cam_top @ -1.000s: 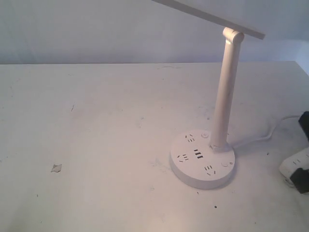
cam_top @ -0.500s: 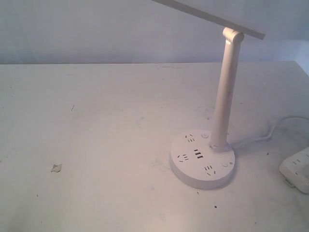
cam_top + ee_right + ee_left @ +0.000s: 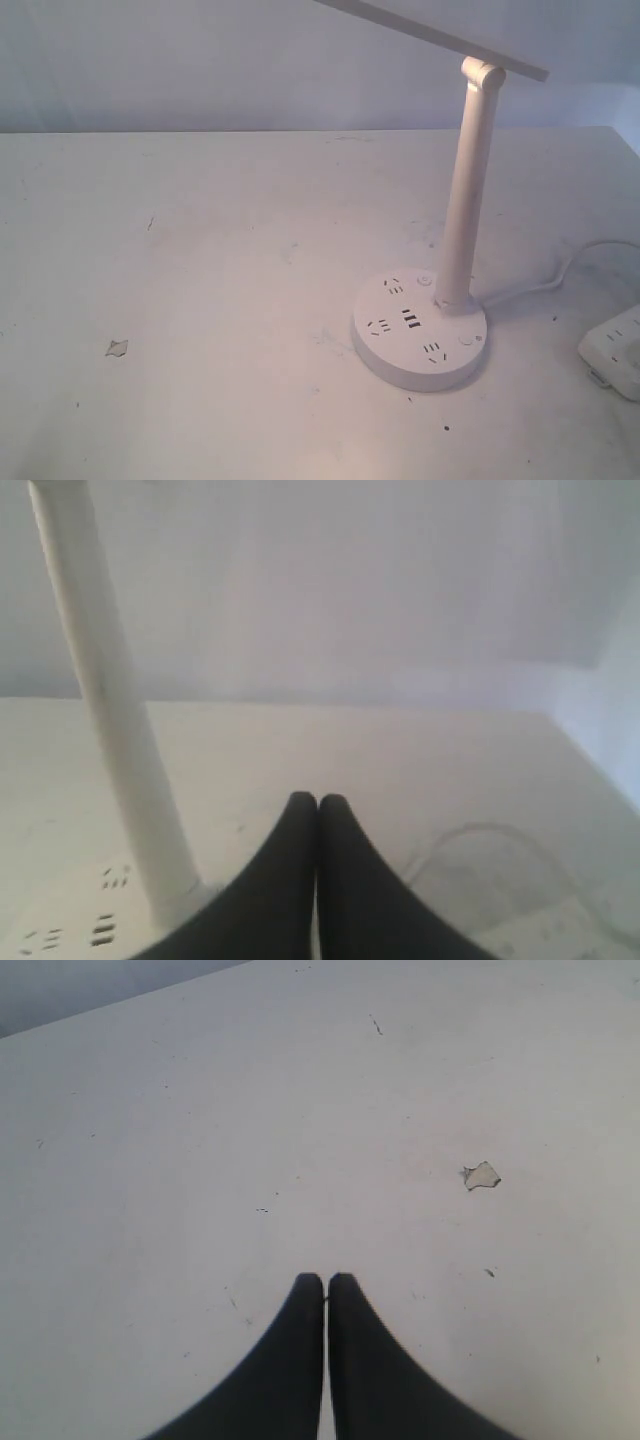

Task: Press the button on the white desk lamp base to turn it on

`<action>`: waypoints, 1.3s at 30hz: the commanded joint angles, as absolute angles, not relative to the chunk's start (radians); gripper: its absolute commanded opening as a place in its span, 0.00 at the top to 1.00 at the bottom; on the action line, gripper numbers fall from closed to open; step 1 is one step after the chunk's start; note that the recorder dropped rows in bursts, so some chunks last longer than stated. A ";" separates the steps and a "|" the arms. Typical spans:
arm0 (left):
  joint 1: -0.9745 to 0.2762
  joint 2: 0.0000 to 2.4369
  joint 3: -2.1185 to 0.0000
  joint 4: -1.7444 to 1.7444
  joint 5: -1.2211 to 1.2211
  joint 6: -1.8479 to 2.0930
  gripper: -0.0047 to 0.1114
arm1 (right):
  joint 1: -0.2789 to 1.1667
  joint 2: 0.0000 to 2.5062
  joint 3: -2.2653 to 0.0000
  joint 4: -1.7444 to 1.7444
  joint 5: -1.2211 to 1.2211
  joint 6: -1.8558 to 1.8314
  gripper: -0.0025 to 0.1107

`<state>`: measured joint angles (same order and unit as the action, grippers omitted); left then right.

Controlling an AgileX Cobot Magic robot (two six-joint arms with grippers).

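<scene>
The white desk lamp base [image 3: 419, 330] is a thick round disc with dark socket slots, right of centre on the table. Its white pole [image 3: 462, 190] rises to a flat lamp head [image 3: 440, 38]. Small round buttons sit on the disc near the pole [image 3: 424, 281] and at its right rim [image 3: 465, 341]. Neither gripper shows in the exterior view. My right gripper [image 3: 318, 802] is shut and empty, with the pole [image 3: 110, 700] and a part of the base [image 3: 70, 930] beside it. My left gripper [image 3: 326, 1281] is shut over bare table.
A white power strip [image 3: 615, 350] lies at the right edge, with a white cord [image 3: 560, 272] running to the lamp base. A small paper scrap [image 3: 117, 347] lies on the table [image 3: 200, 250] at the left, and the same scrap [image 3: 481, 1175] shows in the left wrist view.
The dark gripper seen at the right edge a second ago, by the power strip, has left the exterior view. The lamp has not moved.
</scene>
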<state>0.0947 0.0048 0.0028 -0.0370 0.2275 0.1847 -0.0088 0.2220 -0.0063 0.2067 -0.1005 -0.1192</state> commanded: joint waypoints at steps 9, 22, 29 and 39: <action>0.097 0.000 0.000 -0.042 0.226 0.184 0.95 | -0.006 0.218 0.000 0.296 0.026 0.101 0.98; 0.097 0.000 0.000 -0.042 0.226 0.184 0.95 | -0.002 0.205 0.000 0.296 0.026 0.101 0.98; 0.097 0.000 0.000 -0.042 0.226 0.184 0.95 | -0.032 0.100 0.000 0.296 0.026 0.101 0.98; 0.097 0.000 0.000 -0.042 0.226 0.184 0.95 | -0.203 0.000 0.000 0.296 0.026 0.101 0.98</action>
<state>0.0947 0.0048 0.0028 -0.0370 0.2275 0.1847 -0.1600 0.0068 -0.0063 0.2932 0.0298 0.0967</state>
